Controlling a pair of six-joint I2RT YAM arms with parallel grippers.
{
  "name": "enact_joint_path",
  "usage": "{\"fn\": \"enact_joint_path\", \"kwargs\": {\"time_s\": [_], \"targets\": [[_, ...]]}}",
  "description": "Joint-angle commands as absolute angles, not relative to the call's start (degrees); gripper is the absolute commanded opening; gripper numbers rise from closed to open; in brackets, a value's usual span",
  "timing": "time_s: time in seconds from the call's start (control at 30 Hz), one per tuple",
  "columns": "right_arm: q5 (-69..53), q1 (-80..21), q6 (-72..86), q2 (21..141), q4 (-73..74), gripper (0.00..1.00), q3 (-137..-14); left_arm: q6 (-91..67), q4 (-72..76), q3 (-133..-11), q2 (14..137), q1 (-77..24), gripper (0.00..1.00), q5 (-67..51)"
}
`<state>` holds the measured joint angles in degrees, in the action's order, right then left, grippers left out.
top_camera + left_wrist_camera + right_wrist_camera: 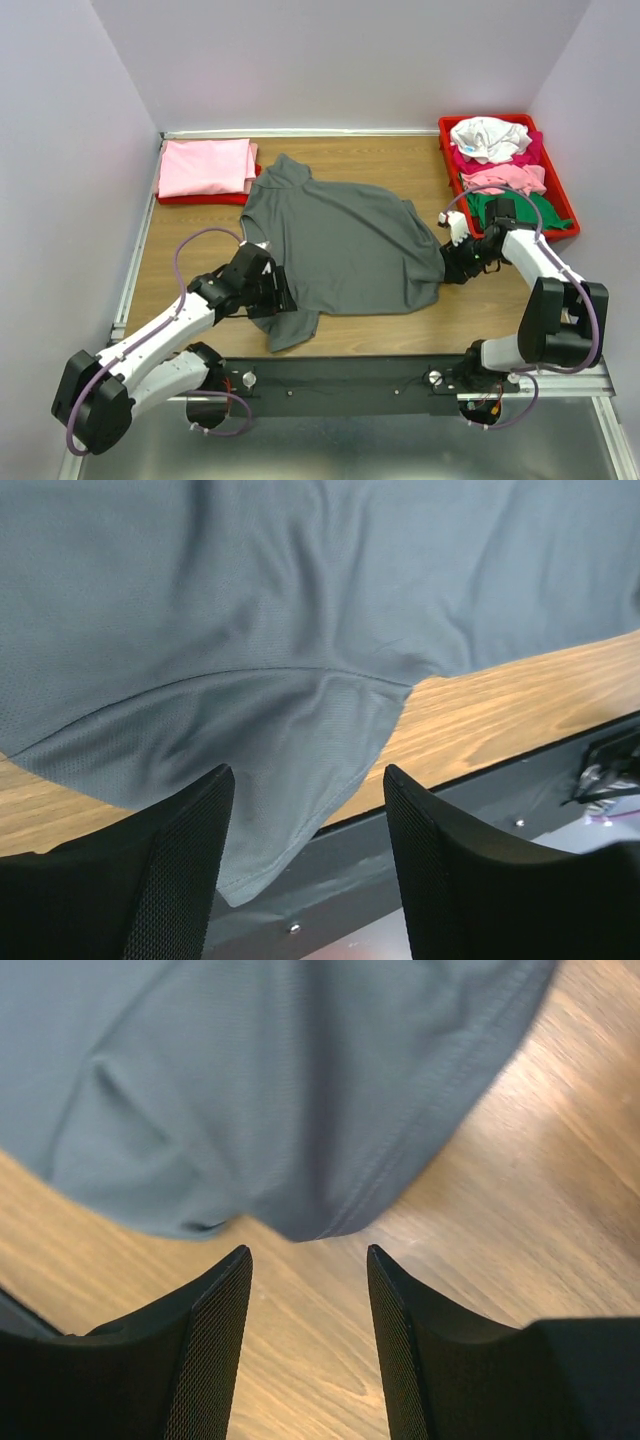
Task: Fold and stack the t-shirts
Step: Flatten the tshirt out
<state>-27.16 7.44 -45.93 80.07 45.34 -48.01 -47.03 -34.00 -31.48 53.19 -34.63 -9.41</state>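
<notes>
A large dark grey t-shirt (340, 245) lies spread on the wooden table, neck to the far left. My left gripper (272, 290) is open at the shirt's near-left sleeve. In the left wrist view the sleeve (290, 760) hangs between the open fingers (180, 860), over the table's front edge. My right gripper (452, 262) is open at the shirt's right hem. In the right wrist view the hem corner (320, 1210) lies just ahead of the open fingers (215, 1330), apart from them. A folded pink shirt (205, 167) lies at the back left.
A red tray (560, 190) at the back right holds crumpled white (488, 137), magenta, pink (505, 178) and green shirts. The pink folded shirt rests on a folded red shirt (205, 199). A black rail (350, 385) runs along the table's near edge.
</notes>
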Motion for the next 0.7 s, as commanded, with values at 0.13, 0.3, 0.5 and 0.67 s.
{"fn": "enact_joint_path", "kwargs": {"time_s": [0.13,0.3,0.5,0.67], "targets": [[-23.9,7.12,-39.55,85.08,40.34,0.53,-47.73,-48.78,-32.87,-30.32,56.77,-37.7,0.7,-4.75],[-26.45,6.24,-38.85,87.01,40.25,0.5,-47.99,-49.39,-31.2,-29.79,59.84,-39.11,0.7,-3.87],[-24.97,5.71,-38.67,86.93,40.52,0.18,-48.86,-48.87,-28.48,-30.23,65.81,-41.74,0.68,-2.55],[-22.15,5.62,-40.25,82.37,42.97,0.0,-53.24,-48.43,-27.25,-30.85,70.91,-44.55,0.6,-1.76]]}}
